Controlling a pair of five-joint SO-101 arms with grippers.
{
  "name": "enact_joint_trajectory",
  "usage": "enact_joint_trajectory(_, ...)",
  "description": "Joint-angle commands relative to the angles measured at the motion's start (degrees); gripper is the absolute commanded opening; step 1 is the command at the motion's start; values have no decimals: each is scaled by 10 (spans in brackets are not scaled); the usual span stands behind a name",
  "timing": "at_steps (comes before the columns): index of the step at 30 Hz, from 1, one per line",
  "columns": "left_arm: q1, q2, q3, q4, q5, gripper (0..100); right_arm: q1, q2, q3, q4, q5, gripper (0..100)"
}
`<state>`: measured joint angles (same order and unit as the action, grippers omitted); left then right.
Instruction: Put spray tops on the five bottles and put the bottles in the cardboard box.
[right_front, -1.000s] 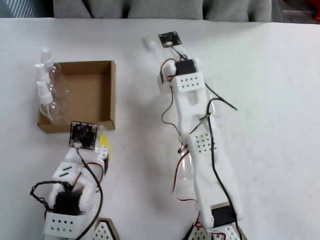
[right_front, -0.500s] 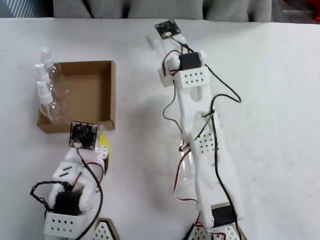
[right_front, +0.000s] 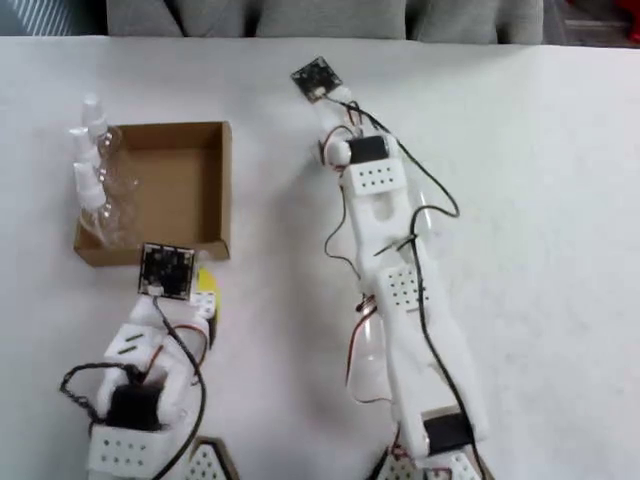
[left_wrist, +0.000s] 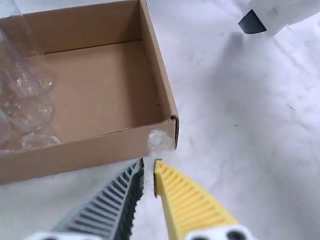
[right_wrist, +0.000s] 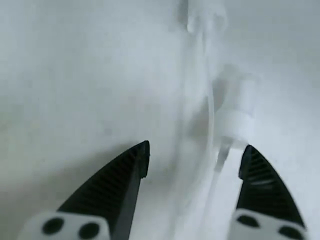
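Note:
A white spray top (right_wrist: 235, 120) with its thin tube lies on the white table between the black fingers of my open right gripper (right_wrist: 195, 147), closer to one finger. The right arm (right_front: 385, 200) stretches to the far middle of the table. The cardboard box (right_front: 170, 185) stands at the left, with several clear bottles (right_front: 98, 185) wearing white spray tops along its left side. My left gripper (left_wrist: 148, 162) is shut and empty just in front of the box's near right corner (left_wrist: 170, 130). The bottles (left_wrist: 25, 100) lie against the box's left wall.
A clear bottle (right_front: 368, 345) seems to lie on the table under the right arm, partly hidden by it. The table's right half is open white surface. Part of the right arm (left_wrist: 275, 12) shows beyond the box in the left wrist view.
The right arm's wrist has swung to the left at the far end of the table, over where the loose spray top lay. The left arm has stayed still.

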<state>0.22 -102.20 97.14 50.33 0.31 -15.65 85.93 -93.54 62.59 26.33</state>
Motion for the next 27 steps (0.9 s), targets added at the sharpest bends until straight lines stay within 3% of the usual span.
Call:
enact_joint_trajectory(1,-4,6,0,4,-5,57,0,3,-18,-77,16,252)
enact_joint_trajectory(5,-4,6,0,4,-5,57,1,9,-18,-96,12,235)
enact_joint_trajectory(9,-4,6,0,4,-5,57,1,12,-18,-95,12,0)
enact_joint_trajectory(11,-4,6,0,4,-5,57,1,10,-18,-87,11,51)
enact_joint_trajectory(20,-4,6,0,4,-5,57,1,-40,-19,4,-26,18)
enact_joint_trajectory(27,-4,6,0,4,-5,57,-7,-85,-19,124,-10,18)
